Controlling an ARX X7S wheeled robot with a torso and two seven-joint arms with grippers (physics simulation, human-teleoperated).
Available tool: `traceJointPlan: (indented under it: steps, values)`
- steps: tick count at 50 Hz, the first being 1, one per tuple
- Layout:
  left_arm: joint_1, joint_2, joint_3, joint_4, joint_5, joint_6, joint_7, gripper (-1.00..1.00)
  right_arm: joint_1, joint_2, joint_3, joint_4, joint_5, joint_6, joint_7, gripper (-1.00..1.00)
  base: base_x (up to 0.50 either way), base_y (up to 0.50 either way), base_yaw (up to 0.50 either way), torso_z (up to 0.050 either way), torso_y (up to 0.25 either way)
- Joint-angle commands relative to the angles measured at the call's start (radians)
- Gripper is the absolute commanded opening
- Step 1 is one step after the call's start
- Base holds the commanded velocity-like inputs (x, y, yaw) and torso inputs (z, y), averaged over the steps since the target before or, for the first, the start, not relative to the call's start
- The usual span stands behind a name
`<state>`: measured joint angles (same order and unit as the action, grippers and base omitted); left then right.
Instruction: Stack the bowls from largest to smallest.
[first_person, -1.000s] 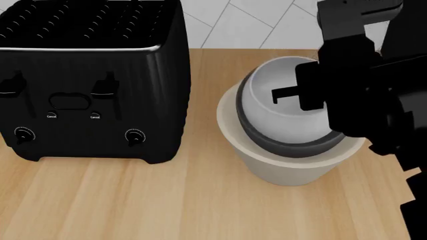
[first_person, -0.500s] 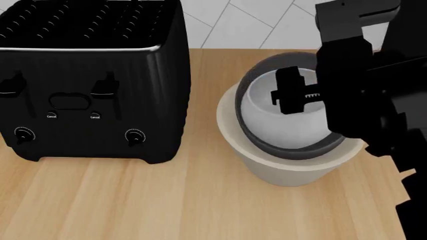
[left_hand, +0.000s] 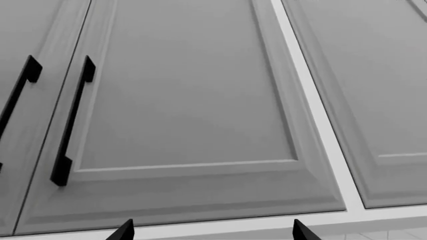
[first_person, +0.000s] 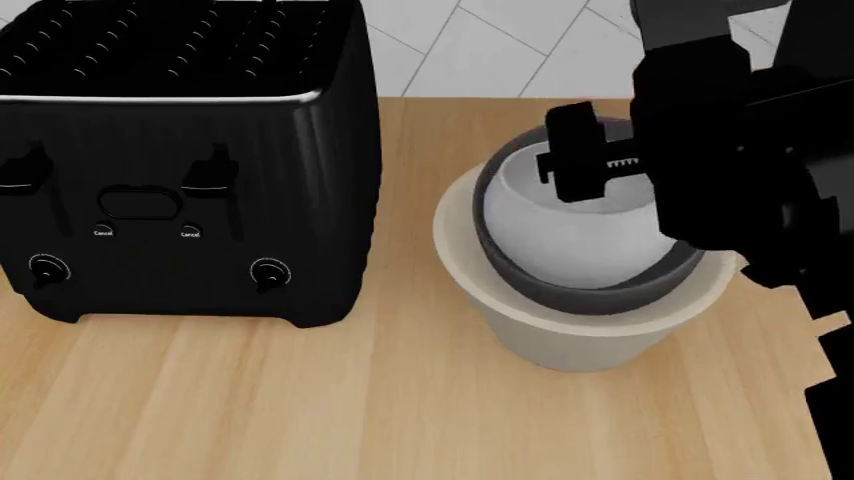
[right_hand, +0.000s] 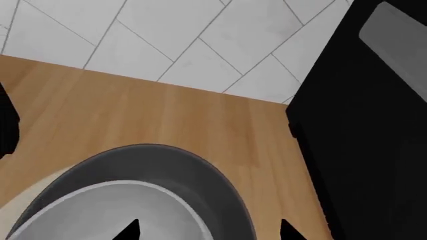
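The three bowls sit nested on the wooden counter in the head view. The cream bowl (first_person: 574, 335) is outermost, the dark grey bowl (first_person: 594, 292) sits in it, and the pale grey-white bowl (first_person: 567, 235) rests inside that. My right gripper (first_person: 577, 165) hovers open and empty just above the back rim of the stack. In the right wrist view its tips (right_hand: 208, 231) straddle the rims of the pale bowl (right_hand: 100, 210) and the dark grey bowl (right_hand: 200, 175). My left gripper (left_hand: 210, 231) is open and empty and faces cabinet doors; it is out of the head view.
A large black toaster (first_person: 187, 160) stands left of the bowls on the counter (first_person: 334, 410). A white tiled wall (first_person: 494, 50) lies behind. A black bulk (right_hand: 367, 125) rises beside the bowls. Grey cabinet doors with black handles (left_hand: 73, 120) fill the left wrist view.
My right gripper has lifted out of the pale bowl and drawn back toward the wall. The pale bowl has settled lower and more level inside the dark grey bowl.
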<state>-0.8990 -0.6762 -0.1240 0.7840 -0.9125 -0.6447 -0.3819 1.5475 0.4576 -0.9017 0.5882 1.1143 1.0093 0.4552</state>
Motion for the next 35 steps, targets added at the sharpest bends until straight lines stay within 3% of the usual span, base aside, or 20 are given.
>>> traceJointPlan:
  steps: [1,18,35]
  values:
    - [-0.008,0.0,0.005,0.001,-0.005,0.0,-0.004,1.0,0.024,0.036,0.032,-0.08,0.047,0.046,0.051,1.0,0.0,0.0,0.0,0.0,0.0]
    - [0.006,-0.001,0.0,0.009,-0.017,0.007,-0.006,1.0,-0.007,0.175,0.167,-0.378,0.265,0.18,0.275,1.0,0.0,0.0,0.0,0.0,0.0]
    - [0.012,-0.008,0.014,0.026,-0.021,0.0,-0.011,1.0,-0.089,0.375,0.383,-0.659,0.58,0.151,0.557,1.0,0.0,0.0,0.0,0.0,0.0]
